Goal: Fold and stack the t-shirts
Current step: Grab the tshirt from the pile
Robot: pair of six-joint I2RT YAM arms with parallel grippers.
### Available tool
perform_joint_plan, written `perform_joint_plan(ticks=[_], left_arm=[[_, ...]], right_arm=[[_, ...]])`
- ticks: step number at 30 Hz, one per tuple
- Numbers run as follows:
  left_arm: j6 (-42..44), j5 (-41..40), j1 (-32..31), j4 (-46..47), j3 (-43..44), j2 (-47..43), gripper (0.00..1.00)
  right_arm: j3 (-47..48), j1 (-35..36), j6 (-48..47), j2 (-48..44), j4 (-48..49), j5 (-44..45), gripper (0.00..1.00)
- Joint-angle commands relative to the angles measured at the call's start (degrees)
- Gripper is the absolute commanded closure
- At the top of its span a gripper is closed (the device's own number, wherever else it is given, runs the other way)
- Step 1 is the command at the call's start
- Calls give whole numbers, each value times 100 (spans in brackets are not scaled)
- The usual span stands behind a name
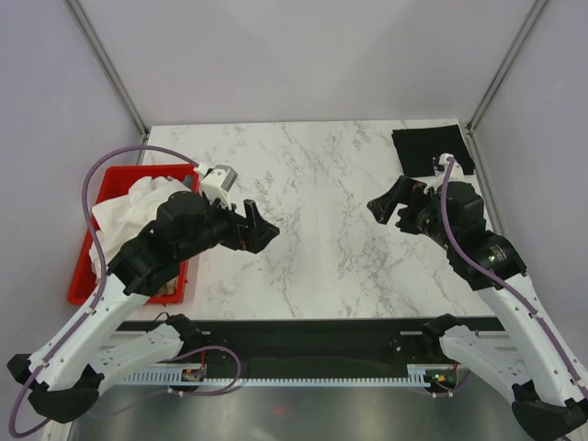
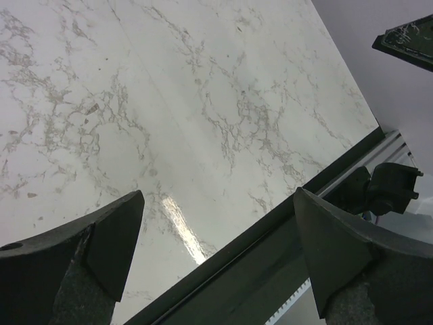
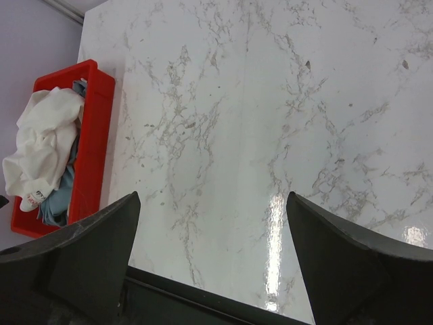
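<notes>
A cream-white t-shirt lies crumpled in the red crate at the table's left edge. The right wrist view shows the same cream-white shirt with a grey-blue shirt under it. A black t-shirt lies folded flat at the back right corner. My left gripper hovers open over the marble just right of the crate, nothing between its fingers. My right gripper hangs open left of the black shirt, also holding nothing, its fingers wide apart.
The marble table spans the space between the two arms. Its dark front rail runs along the near edge, by the right arm's base. Grey walls with metal posts close in the back and sides.
</notes>
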Motion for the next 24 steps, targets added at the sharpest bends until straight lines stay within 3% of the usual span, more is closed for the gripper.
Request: perform_joint_plan(ticks=[1, 5, 8, 12, 15, 21, 24], left_arm=[[-72, -652, 14, -100, 138, -59, 0], [-20, -1470, 111, -661, 585, 387, 0], [7, -2208, 619, -1180, 1025, 766, 1], [-308, -2719, 2207, -1524, 1290, 1355, 1], [-511, -3360, 2999, -1559, 1298, 1592, 2], [-432, -3300, 4714, -1515, 1482, 2489, 5], [-774, -3220, 4909, -1428, 1291, 2797, 6]], right_arm=[[84, -6, -32, -97, 8, 74, 2], [-39, -6, -32, -158, 25, 57, 2], [-258, -6, -120, -246, 217, 22, 2], [-399, 3, -182, -237, 482, -371, 2], [-303, 3, -243, -158, 596, -724, 2], [-495, 3, -304, -456, 956, -840, 2], [-610, 3, -392, -580, 1018, -866, 2]])
